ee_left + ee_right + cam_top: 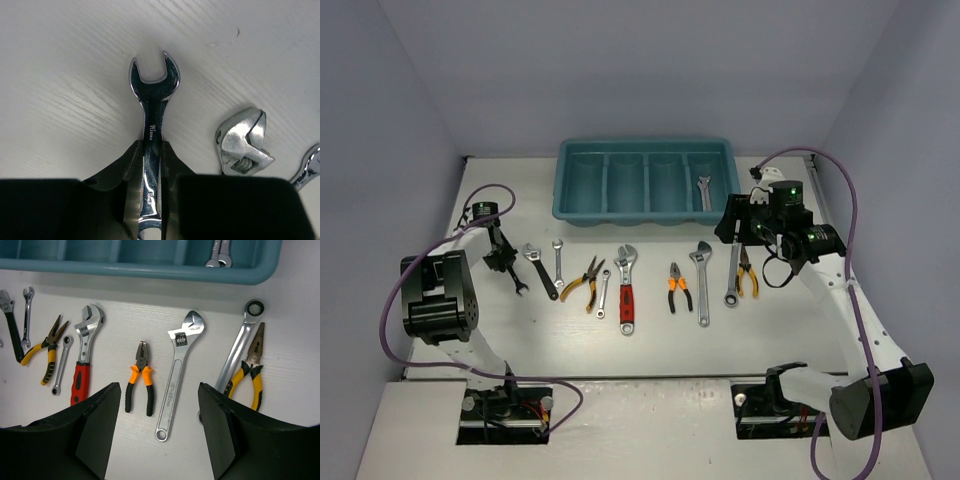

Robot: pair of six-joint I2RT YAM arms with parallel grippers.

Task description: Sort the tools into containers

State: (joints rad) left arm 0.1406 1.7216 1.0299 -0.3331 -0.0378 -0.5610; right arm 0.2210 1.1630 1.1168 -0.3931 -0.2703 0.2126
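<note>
On the white table (780, 340) the left gripper (151, 146) clamps an open-end spanner (153, 95), lift toward the teal tray (645, 213) judged next; right gripper (160, 395) gapes wide, empty.

place: robotics lab cell | cues: plain grey-lilac enclosure walls (650, 60); white wood-grain tabletop (650, 350); looping purple cable (386, 310)

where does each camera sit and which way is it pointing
Top external: above and behind the arms, looking down on table, tray and tools; both arms and bases show.
Left wrist: on the left arm, low over the table, looking along its jaws shut on a spanner.
Right wrist: on the right arm, higher, facing the tools and the tray's near wall; its open jaws show.
Shared: top and right wrist both show the red-handled wrench.
</note>
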